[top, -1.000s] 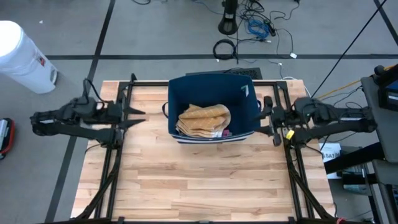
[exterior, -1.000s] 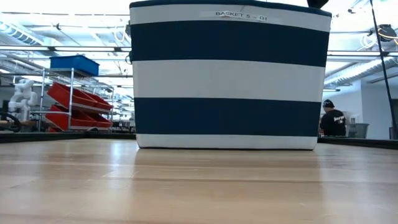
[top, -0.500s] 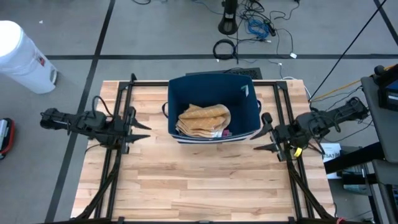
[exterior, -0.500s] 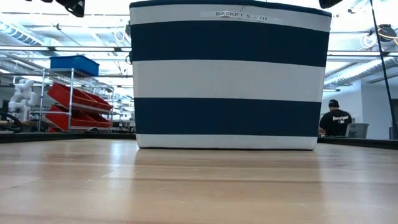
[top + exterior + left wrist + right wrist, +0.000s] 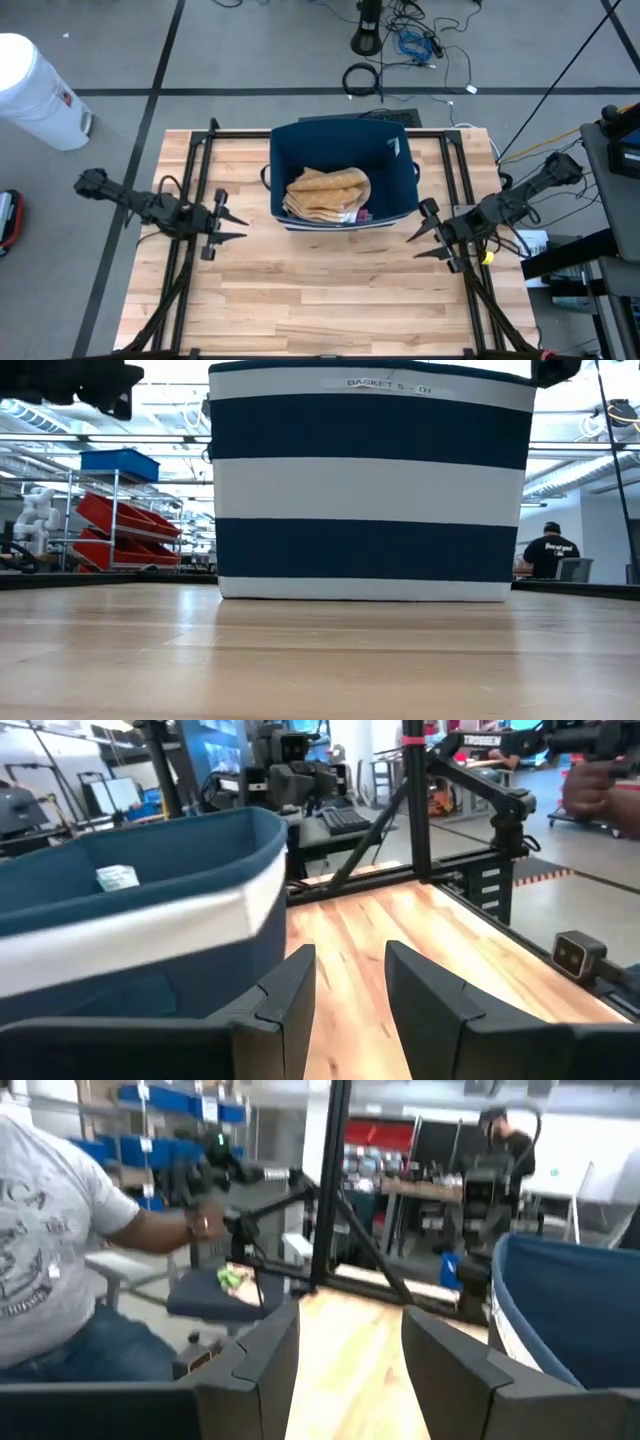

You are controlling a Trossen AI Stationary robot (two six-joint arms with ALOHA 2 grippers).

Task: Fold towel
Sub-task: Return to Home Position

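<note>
A tan towel [image 5: 328,193] lies crumpled inside a navy and white striped basket [image 5: 395,150] that stands at the far middle of the wooden table; the basket also fills the low view [image 5: 370,480]. My left gripper [image 5: 232,226] is open and empty, left of the basket, above the table. My right gripper [image 5: 422,231] is open and empty, right of the basket. The left wrist view shows the basket's wall [image 5: 130,910] beside my open fingers [image 5: 350,990]. The towel is hidden in the low view.
Black frame rails [image 5: 195,180] run along the table's left and right sides. A white bin [image 5: 35,90] stands on the floor at far left. A person in a grey shirt [image 5: 60,1250] sits beyond the table in the right wrist view. Bare wood lies near the front edge [image 5: 330,300].
Both grippers have swung toward the table's near edge and turned from pointing inward to pointing diagonally toward the table's near middle. The basket and towel have stayed still.
</note>
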